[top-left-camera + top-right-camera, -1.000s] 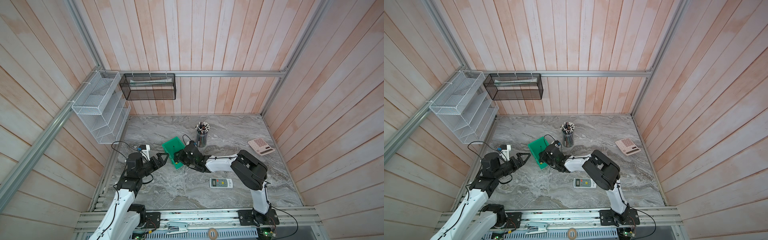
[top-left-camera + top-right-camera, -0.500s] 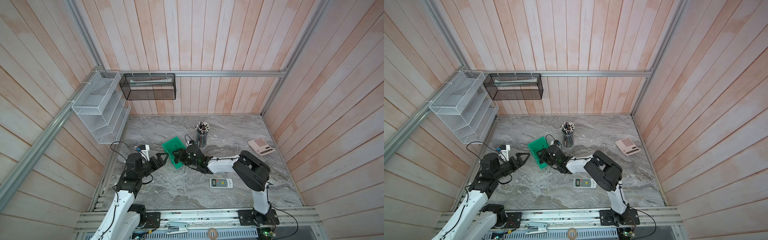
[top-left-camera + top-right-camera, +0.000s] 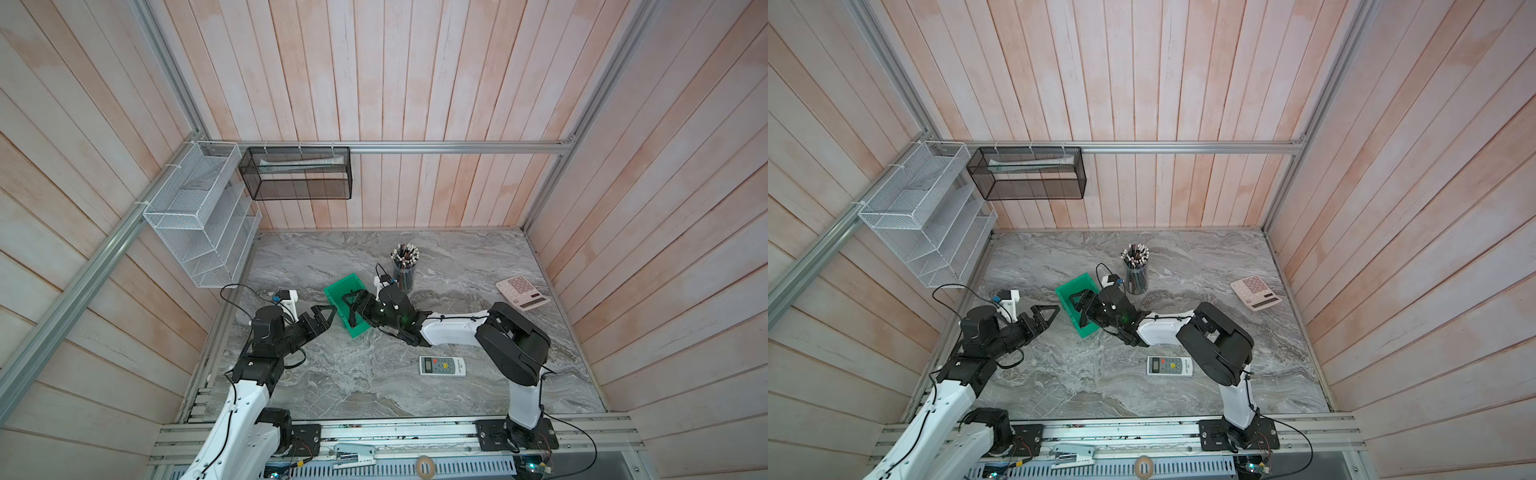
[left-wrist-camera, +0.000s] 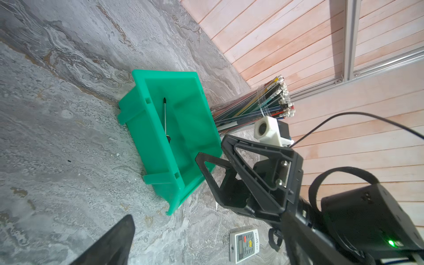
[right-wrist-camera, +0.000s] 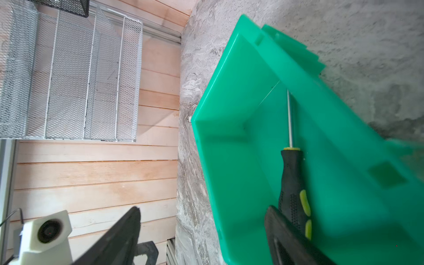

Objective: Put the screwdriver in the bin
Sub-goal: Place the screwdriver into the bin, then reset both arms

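The green bin point(image 3: 334, 293) point(image 3: 1068, 291) stands left of the table's middle. The screwdriver point(image 5: 291, 181) lies loose inside it along one long wall, with its black and yellow handle nearest my right wrist and its thin shaft point(image 4: 165, 119) pointing towards the far end. My right gripper point(image 3: 351, 312) point(image 5: 204, 208) hangs open over the bin's low front end, its jaws wide apart. One of its fingers point(image 5: 282, 231) sits just over the handle's end and covers it. My left gripper point(image 3: 326, 320) is open and holds nothing, a short way left of the bin.
A clear cup of pencils point(image 3: 403, 266) stands close behind the bin and my right wrist. A white remote point(image 3: 441, 365) lies near the front middle, and a pink calculator point(image 3: 521, 293) at the right edge. A white wire rack point(image 3: 199, 224) and a black mesh basket point(image 3: 297, 174) hang on the walls.
My right gripper's jaws have spread wide over the bin, and the screwdriver now lies free inside it. The left arm has stayed put.
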Controlling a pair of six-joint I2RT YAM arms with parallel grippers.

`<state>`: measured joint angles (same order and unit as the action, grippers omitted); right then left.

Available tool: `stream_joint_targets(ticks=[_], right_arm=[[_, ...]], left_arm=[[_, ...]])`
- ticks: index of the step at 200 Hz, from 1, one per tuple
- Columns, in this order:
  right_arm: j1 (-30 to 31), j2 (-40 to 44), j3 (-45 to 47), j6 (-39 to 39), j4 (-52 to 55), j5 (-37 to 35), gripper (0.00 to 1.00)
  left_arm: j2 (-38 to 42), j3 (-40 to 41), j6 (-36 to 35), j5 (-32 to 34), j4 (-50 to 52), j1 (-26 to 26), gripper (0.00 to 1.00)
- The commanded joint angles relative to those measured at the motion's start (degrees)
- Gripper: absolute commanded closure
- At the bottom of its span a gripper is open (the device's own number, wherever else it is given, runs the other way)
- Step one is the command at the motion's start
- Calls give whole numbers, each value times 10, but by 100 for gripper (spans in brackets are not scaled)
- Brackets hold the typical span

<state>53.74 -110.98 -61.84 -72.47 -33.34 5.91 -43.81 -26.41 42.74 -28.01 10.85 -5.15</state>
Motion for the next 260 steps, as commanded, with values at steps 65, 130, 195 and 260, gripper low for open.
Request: stream_joint_targets(ticks=[65,130,195,260], right_arm=[[-19,153,13,212,104,-68,2],[-127,362,147,347,191,-208,2],[-349,506,302,420,221,-400,2],[-388,517,462,544,-21,-573,2]], left_arm=[[-36,-73,-15,40,-8,1,0],[-89,-120,-39,126,-90,-11,0],[-89,-4,-122,387,-274,-16,0],[-175,121,-343,557,-531,-18,0]])
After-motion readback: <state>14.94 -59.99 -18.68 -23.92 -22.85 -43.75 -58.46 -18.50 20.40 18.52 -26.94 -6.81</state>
